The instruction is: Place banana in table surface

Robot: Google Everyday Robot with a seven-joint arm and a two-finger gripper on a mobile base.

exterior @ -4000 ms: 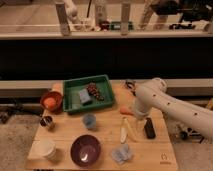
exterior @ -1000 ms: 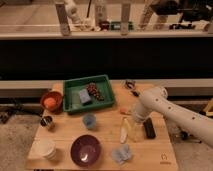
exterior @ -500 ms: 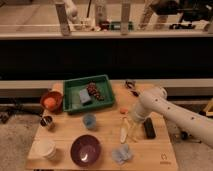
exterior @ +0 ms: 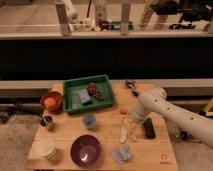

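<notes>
The banana (exterior: 123, 129), pale cream-yellow and elongated, lies upright in the frame on the light wooden table surface (exterior: 105, 150), right of centre. My gripper (exterior: 131, 125) hangs at the end of the white arm (exterior: 172, 112), which comes in from the right. It sits just right of the banana, low over the tabletop. A small orange piece (exterior: 123, 111) lies just above the banana. The black remote (exterior: 149, 128) lies to the right of the gripper.
A green tray (exterior: 87, 94) with a blue sponge and dark grapes sits at the back. A red bowl with an orange (exterior: 50, 101), a purple bowl (exterior: 85, 150), a white cup (exterior: 45, 148), a small blue cup (exterior: 89, 120) and a crumpled blue cloth (exterior: 121, 154) are also on the table.
Over four seconds the arm has lowered and reached left toward the table's middle. The banana still lies in the same place. In the last half second hardly anything has moved.
</notes>
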